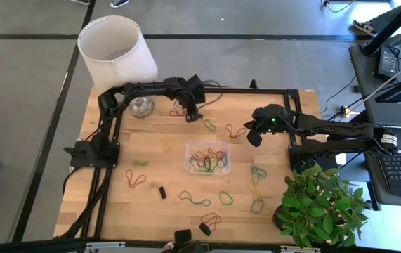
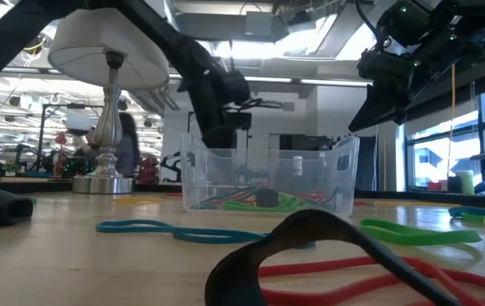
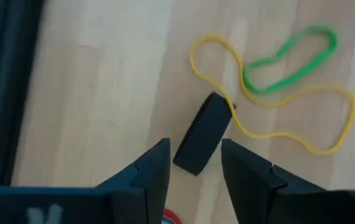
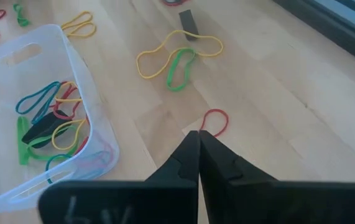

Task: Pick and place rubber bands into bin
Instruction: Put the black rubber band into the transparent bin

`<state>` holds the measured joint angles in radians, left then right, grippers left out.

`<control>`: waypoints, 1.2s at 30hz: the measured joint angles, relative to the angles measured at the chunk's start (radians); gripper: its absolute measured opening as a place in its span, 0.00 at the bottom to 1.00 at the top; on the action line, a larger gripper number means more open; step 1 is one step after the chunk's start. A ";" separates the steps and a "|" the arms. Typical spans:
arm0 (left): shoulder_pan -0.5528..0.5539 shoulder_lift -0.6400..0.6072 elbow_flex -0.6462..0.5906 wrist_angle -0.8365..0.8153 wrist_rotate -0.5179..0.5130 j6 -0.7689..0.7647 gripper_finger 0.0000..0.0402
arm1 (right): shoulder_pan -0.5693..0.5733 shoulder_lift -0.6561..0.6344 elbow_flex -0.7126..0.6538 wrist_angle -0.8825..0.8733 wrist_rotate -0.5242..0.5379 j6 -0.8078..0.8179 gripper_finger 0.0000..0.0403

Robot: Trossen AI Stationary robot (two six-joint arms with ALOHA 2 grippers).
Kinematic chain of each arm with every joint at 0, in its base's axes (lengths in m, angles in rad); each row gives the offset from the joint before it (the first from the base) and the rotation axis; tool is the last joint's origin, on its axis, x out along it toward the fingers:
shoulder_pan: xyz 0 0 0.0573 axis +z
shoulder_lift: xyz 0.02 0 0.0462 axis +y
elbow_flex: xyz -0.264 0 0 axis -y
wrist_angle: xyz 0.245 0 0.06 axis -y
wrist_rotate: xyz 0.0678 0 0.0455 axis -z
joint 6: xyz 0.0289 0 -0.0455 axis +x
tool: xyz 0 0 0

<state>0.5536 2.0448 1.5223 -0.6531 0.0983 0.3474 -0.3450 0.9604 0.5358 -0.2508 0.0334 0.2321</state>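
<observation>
The clear bin point(image 1: 208, 157) point(image 2: 267, 178) sits mid-table with several coloured rubber bands inside. More rubber bands point(image 1: 194, 199) lie scattered on the wood around it. My left gripper point(image 1: 193, 112) point(image 3: 193, 155) is open near the far edge. Its fingers stand on either side of the near end of a flat black band point(image 3: 203, 132), which touches a yellow band point(image 3: 270, 112) and lies by a green one point(image 3: 289, 59). My right gripper point(image 1: 253, 133) point(image 4: 199, 138) is shut and raised above the table right of the bin. A red band point(image 4: 216, 121) point(image 1: 235, 131) shows just past its tips. My right gripper points down and toward the table's left. The red band's loop point(image 4: 207, 115) starts right at the fingertips, which cover its near part. The fingers do not hold it; it lies on the table behind them.
A lamp with a white shade point(image 1: 116, 43) and a silvery base point(image 1: 142, 107) stands at the far left corner. A potted plant point(image 1: 319, 204) fills the near right corner. Dark frame rails point(image 1: 109, 183) border the table. Black bands point(image 1: 162, 191) lie near the front edge.
</observation>
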 joint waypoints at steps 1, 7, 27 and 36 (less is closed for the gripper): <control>-0.004 0.010 0.000 0.000 -0.012 0.016 0.34 | 0.000 0.000 0.000 0.000 0.000 0.000 0.01; -0.011 0.067 0.000 0.044 -0.031 0.067 0.35 | 0.000 0.000 0.000 0.000 0.000 0.031 0.01; -0.100 0.027 -0.005 -0.129 -0.189 0.050 0.01 | 0.000 0.000 0.000 -0.002 0.000 0.051 0.01; -0.152 -0.126 -0.002 -0.178 -0.257 -0.051 0.01 | 0.000 0.000 0.000 -0.005 0.000 0.046 0.01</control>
<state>0.4017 1.9186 1.5200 -0.8308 -0.1583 0.2964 -0.3447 0.9604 0.5358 -0.2562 0.0334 0.2783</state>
